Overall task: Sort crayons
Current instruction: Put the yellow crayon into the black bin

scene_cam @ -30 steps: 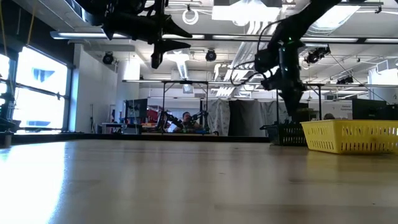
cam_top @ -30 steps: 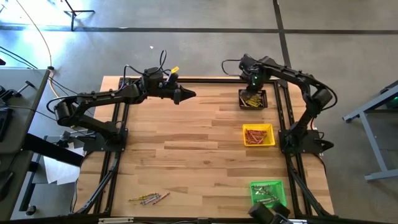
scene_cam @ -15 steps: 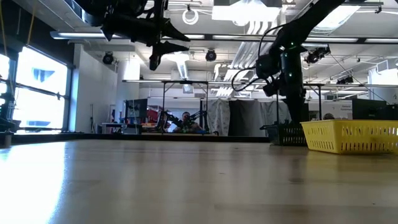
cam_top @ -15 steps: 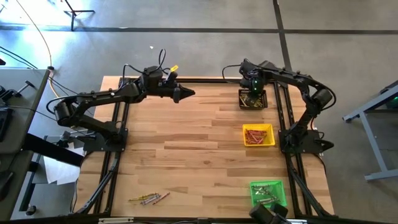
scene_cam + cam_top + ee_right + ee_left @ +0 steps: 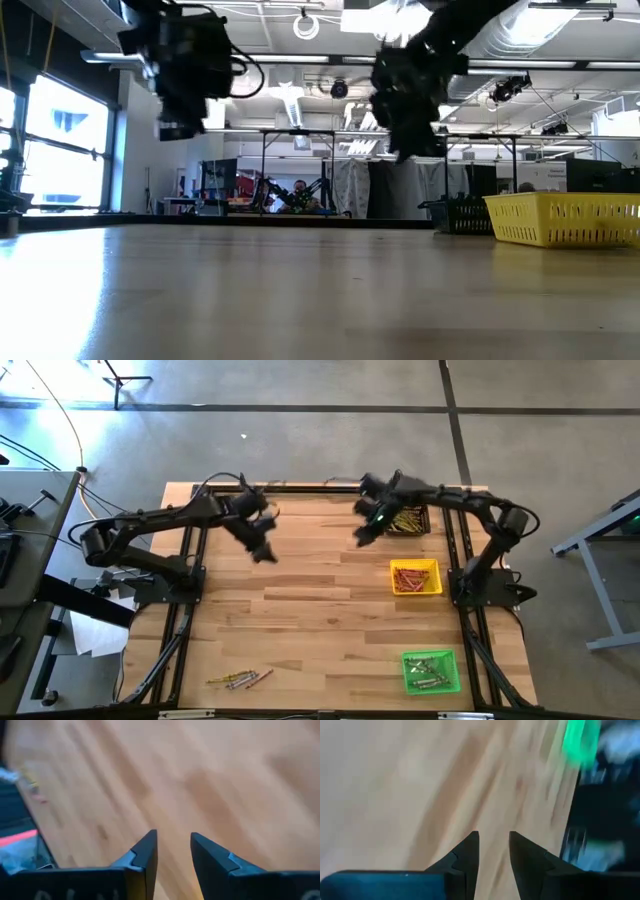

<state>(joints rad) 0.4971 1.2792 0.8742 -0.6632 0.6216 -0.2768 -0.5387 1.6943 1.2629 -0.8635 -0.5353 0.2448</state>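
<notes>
Right hand [image 5: 362, 536], fingers apart and empty, hung beside the black tray [image 5: 407, 520]; next, I'd judge, came fetching loose crayons [image 5: 240, 679] at seven o'clock on the tabletop [image 5: 320, 610].

The left gripper [image 5: 494, 851] is seen with its two dark pointed fingers [image 5: 466, 854] parted by a narrow gap, nothing held between them. A pale wooden plank tabletop [image 5: 410, 785] is shown beyond, blurred. A bright green blurred patch [image 5: 581, 740] is visible beside dark framework [image 5: 600, 820].
</notes>
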